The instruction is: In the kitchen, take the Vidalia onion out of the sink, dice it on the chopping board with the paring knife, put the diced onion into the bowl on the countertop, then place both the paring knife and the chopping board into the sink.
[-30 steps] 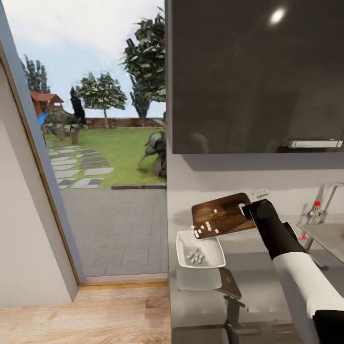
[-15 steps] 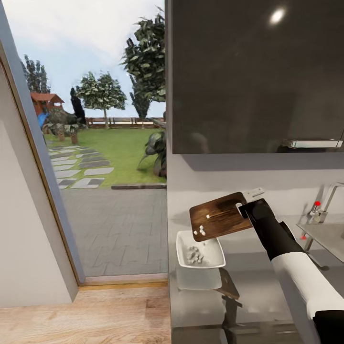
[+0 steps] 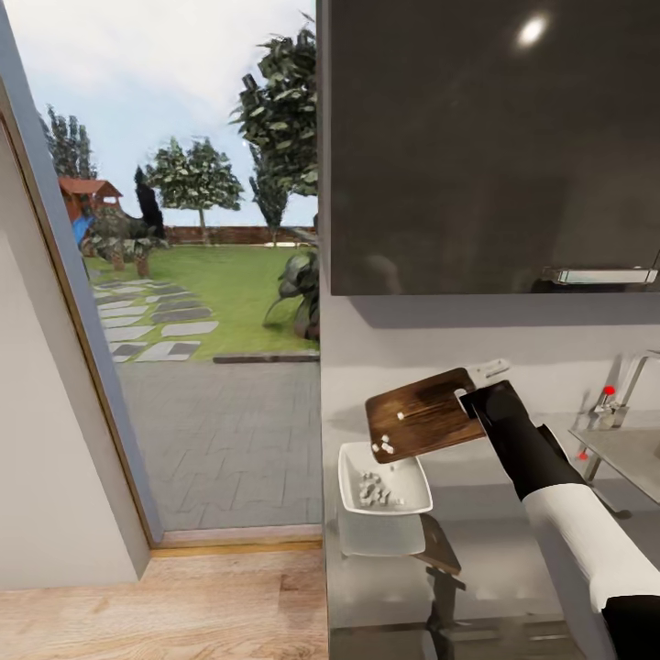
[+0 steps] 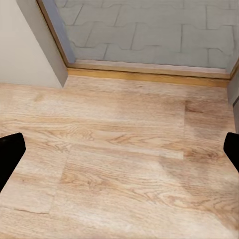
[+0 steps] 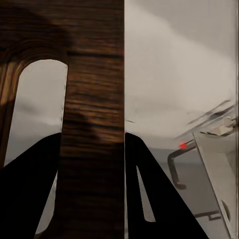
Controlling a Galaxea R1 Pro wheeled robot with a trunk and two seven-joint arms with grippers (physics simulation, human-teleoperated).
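Note:
My right gripper [image 3: 469, 400] is shut on the handle end of the brown chopping board [image 3: 422, 414], holding it tilted, low corner over the white bowl [image 3: 353, 458]. A few white diced onion pieces [image 3: 383, 447] cling near the board's low edge, and one piece [image 3: 401, 415] sits higher up. Several diced pieces [image 3: 374, 490] lie in the bowl on the grey countertop [image 3: 513, 541]. In the right wrist view the board [image 5: 94, 89] stands between the dark fingers [image 5: 154, 199]. My left gripper [image 4: 119, 149] hangs open over the wood floor. The paring knife is out of view.
The sink [image 3: 632, 454] and its tap with a red knob [image 3: 608, 391] lie at the right edge. A dark glossy wall cabinet [image 3: 486, 147] hangs above the counter. Left of the counter an open doorway [image 3: 211, 348] gives onto paving and a garden.
Most of the diced pieces slid off the board's low edge into the bowl. My right gripper kept the board tilted over the bowl.

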